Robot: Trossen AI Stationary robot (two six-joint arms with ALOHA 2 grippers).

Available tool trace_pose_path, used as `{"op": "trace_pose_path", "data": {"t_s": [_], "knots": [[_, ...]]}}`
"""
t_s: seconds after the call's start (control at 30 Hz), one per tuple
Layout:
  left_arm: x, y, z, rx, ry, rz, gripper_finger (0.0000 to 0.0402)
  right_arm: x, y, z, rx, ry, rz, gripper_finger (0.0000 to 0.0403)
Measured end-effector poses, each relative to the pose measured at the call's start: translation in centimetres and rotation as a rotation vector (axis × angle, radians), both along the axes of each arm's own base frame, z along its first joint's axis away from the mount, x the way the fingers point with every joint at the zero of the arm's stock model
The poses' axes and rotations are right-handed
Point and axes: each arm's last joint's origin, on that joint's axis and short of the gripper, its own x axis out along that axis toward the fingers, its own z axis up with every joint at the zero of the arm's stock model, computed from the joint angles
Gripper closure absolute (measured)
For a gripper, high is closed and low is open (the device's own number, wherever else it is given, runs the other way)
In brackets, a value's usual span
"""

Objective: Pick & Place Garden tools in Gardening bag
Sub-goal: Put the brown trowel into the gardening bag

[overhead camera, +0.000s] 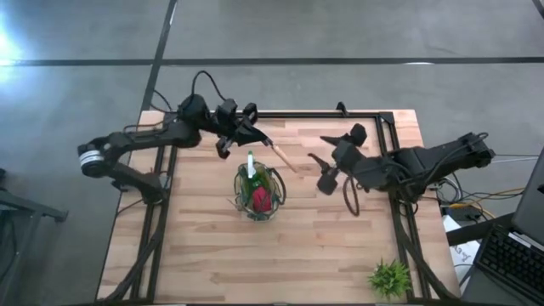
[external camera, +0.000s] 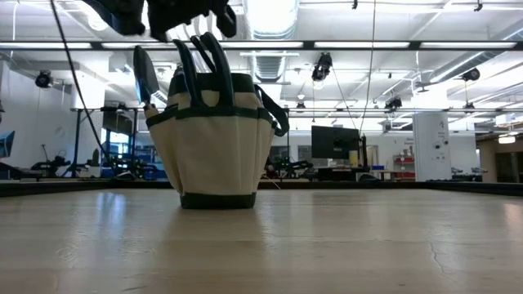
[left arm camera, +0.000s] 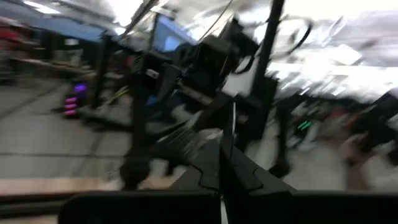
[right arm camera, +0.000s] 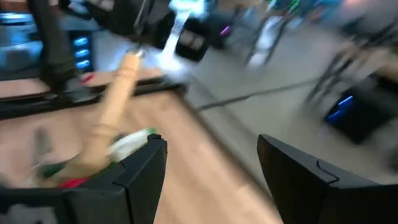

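Note:
The gardening bag [overhead camera: 259,194] stands upright on its base mid-table, with a green-and-white trowel [overhead camera: 251,164] and a red-and-black piece [overhead camera: 262,200] sticking out of it. In the low view the bag [external camera: 214,139] shows a trowel blade [external camera: 145,75] rising at its left side. My left gripper [overhead camera: 248,121] hovers just beyond the bag's far side, shut on a wooden-handled trowel [overhead camera: 280,155]. My right gripper [overhead camera: 325,161] stands open to the right of the bag, near the handle's free end, with nothing between its fingers [right arm camera: 144,168]. My left gripper holds the wooden-handled trowel at the handle's blade end [right arm camera: 134,57], pinched between its two shut fingers. The handle slants away from the gripper toward the table's right and near side, its free end [overhead camera: 292,167] clear of the table. The fingers themselves hide the exact spot.
A small green leafy plant [overhead camera: 389,277] stands at the near right corner. A black frame rail [overhead camera: 323,113] runs along the table's far edge and down both sides. Bare wood lies on the near side of the bag.

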Motion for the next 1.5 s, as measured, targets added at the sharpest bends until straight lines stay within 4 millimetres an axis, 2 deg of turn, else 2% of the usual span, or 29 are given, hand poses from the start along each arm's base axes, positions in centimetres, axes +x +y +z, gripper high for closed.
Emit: {"op": "trace_pose_path", "data": {"t_s": [0.13,0.33,0.57,0.77,1.03,1.27,1.5], "knots": [[-1.1,-0.4,0.4,0.136,0.071,0.136,0.0401,-0.1,-0.4,-0.7,0.097,0.007,0.038,0.0167],[-3.0,-0.5,0.6,0.321,0.279,0.437,0.0401,-0.2,-0.4,-1.5,0.152,0.023,0.044,0.0177],[-5.0,-0.9,1.3,0.431,0.477,0.583,0.0401,-1.1,-0.8,-2.9,0.241,0.052,-0.038,0.0179],[-5.6,-1.2,2.4,0.476,0.586,0.563,0.0401,-1.0,-0.9,-4.4,0.281,0.081,-0.091,0.0179],[-6.0,-1.6,3.7,0.602,0.611,0.513,0.0401,-1.0,-1.6,-5.6,0.302,0.087,-0.147,0.0179],[-5.0,-2.3,3.9,0.612,0.552,0.353,0.0401,-1.8,-2.3,-6.1,0.326,0.109,-0.209,0.0179],[-3.1,-3.3,2.9,0.663,0.55,0.222,0.0401,-3.0,-2.6,-6.9,0.347,0.158,-0.268,0.0179]]}}
